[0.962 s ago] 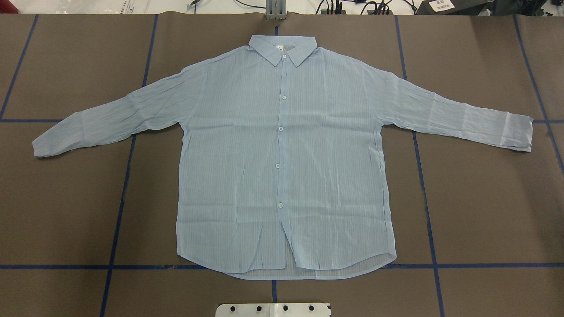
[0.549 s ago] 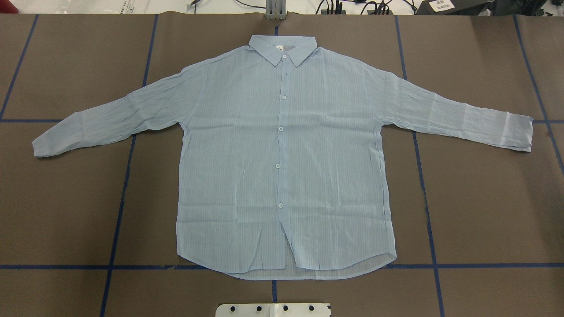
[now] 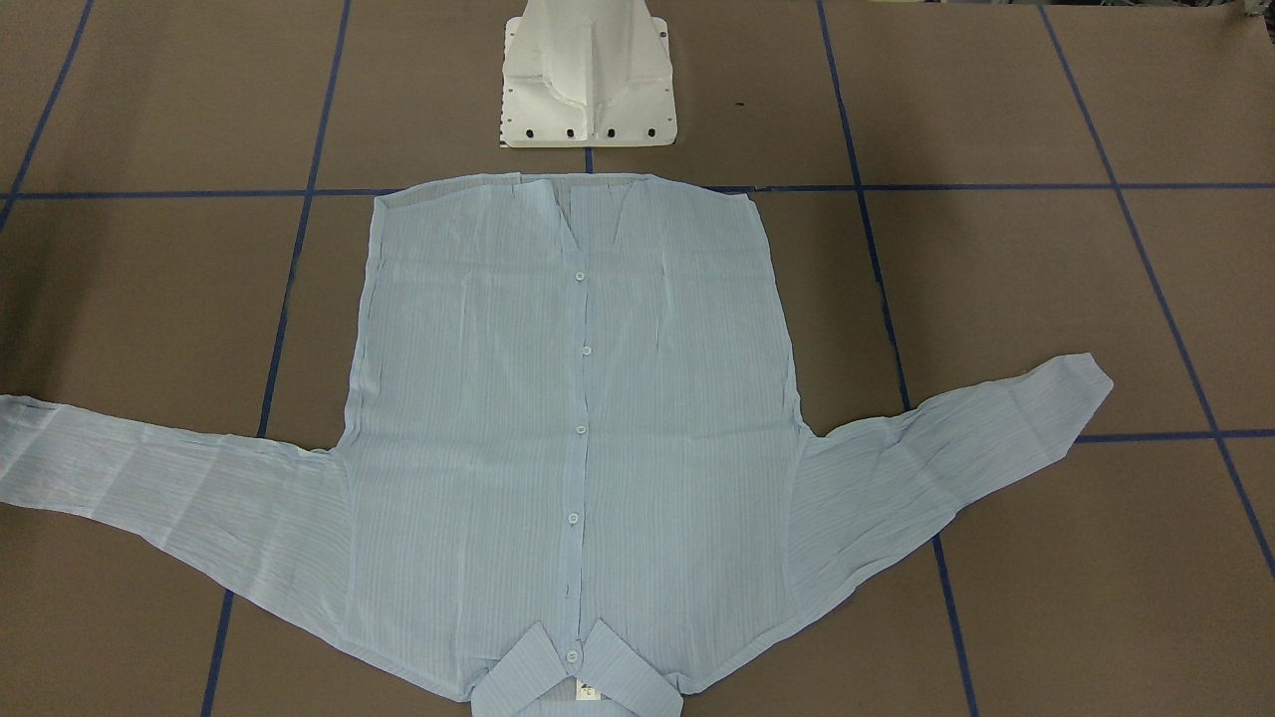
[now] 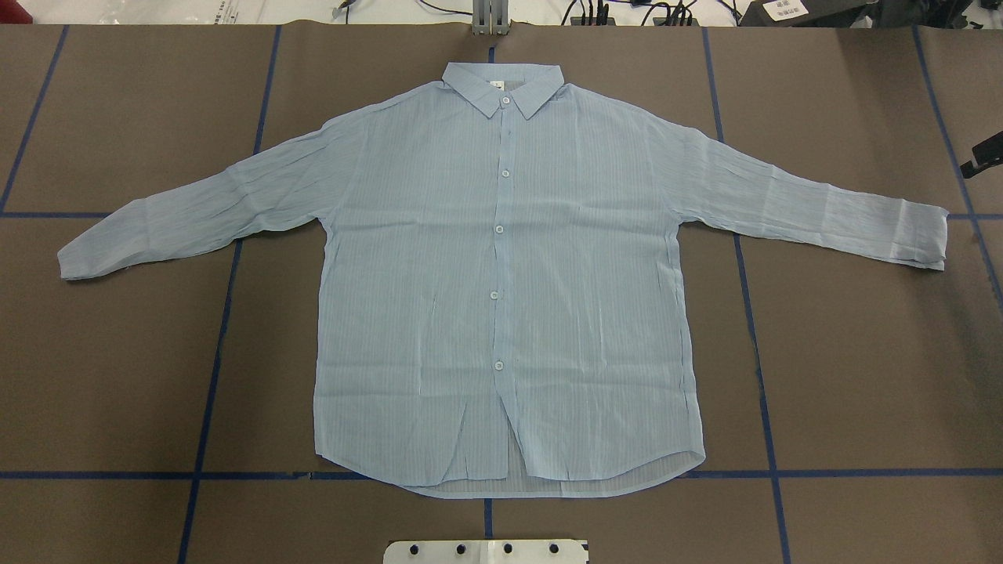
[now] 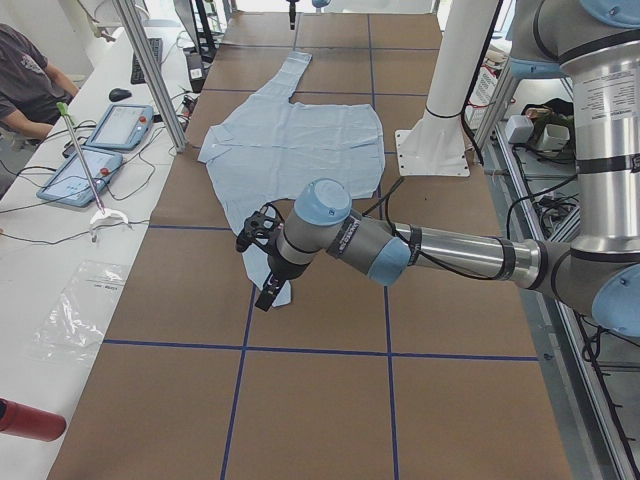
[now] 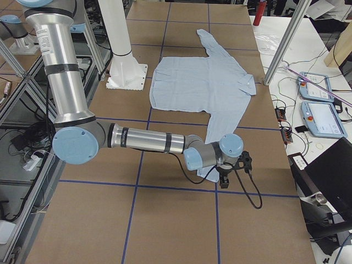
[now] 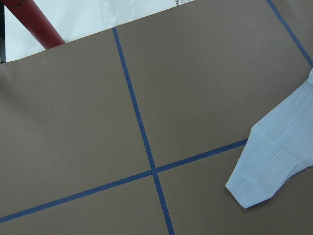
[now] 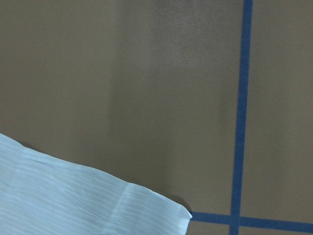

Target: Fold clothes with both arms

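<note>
The light blue striped shirt (image 4: 501, 274) lies flat and buttoned on the brown table, collar at the far side, hem near the robot's base, both sleeves spread out. It also shows in the front view (image 3: 578, 428). My left gripper (image 5: 270, 293) hangs over the left sleeve's cuff (image 7: 274, 161); it is open. My right gripper (image 6: 224, 180) hangs over bare table just beyond the right sleeve's cuff (image 8: 73, 196). Only a black part of the right gripper (image 4: 986, 157) shows at the overhead view's right edge, beyond that cuff; it is open.
The white pedestal base (image 3: 588, 80) stands behind the hem. Blue tape lines (image 4: 211, 376) cross the table. A red cylinder (image 5: 30, 420) lies off the left end. An operator (image 5: 25, 80) and tablets (image 5: 120, 125) are at the side bench. A metal post (image 6: 280, 49) stands near the collar.
A black part of the right gripper has come into the overhead view at its right edge. The shirt has not moved.
</note>
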`<state>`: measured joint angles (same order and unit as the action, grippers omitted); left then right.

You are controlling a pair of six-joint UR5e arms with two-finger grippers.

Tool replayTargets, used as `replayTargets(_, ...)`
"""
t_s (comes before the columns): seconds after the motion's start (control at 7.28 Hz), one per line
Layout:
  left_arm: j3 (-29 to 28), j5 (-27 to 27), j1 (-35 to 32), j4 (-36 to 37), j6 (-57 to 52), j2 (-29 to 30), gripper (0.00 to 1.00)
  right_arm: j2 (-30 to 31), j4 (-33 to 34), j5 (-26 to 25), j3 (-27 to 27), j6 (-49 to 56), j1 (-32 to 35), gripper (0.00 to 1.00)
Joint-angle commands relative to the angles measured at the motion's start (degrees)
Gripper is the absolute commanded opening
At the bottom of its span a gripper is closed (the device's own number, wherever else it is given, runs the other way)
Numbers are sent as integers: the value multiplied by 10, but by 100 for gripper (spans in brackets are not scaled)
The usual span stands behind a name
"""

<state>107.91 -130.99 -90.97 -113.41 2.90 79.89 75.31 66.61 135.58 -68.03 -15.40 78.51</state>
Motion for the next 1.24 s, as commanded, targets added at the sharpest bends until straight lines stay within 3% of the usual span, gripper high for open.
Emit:
replayTargets(0.0, -2, -7, 0, -2, 1, 0, 100, -10, -30, -29, 32, -19, -39, 91)
replayTargets(0.69, -2, -7, 0, -3, 0, 0, 100, -21, -29, -31, 86, -17, -56, 70)
replayTargets(1.1, -2, -7, 0, -3, 0, 0, 100, -26, -28, -32, 93, -17, -62, 70)
